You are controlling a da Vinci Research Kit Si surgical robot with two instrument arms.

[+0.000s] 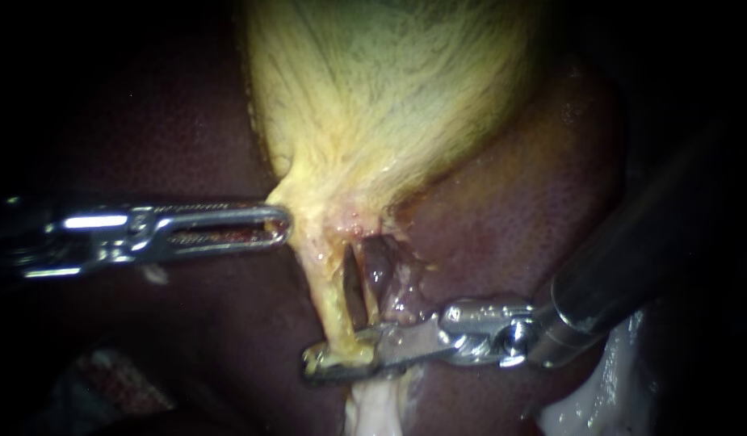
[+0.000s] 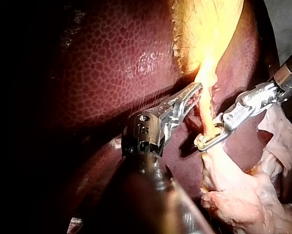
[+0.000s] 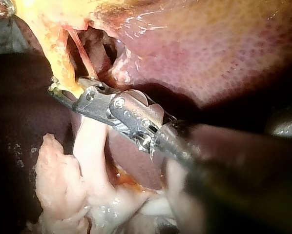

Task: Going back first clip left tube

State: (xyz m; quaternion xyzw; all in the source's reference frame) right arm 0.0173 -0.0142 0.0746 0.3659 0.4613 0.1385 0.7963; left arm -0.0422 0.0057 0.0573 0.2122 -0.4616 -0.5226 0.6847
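Observation:
The yellow gallbladder (image 1: 389, 81) narrows down into the left tube (image 1: 331, 299), a yellow band running toward pale tissue (image 1: 377, 408). My right instrument (image 1: 325, 362) comes in from the right. Its jaws stand open at the band's lower end, one on each side, with a gap showing between them in the left wrist view (image 2: 204, 142) and the right wrist view (image 3: 60, 90). A thinner strand (image 1: 370, 295) runs just right of the band across a dark opening. My left instrument (image 1: 280, 226) is shut on the gallbladder's lower edge (image 2: 195, 92).
Dark red liver (image 1: 518, 218) surrounds the gallbladder on both sides. Loose pale tissue (image 2: 234, 185) lies under and beyond the right instrument's jaws. The right instrument's thick dark shaft (image 1: 631, 250) crosses the lower right.

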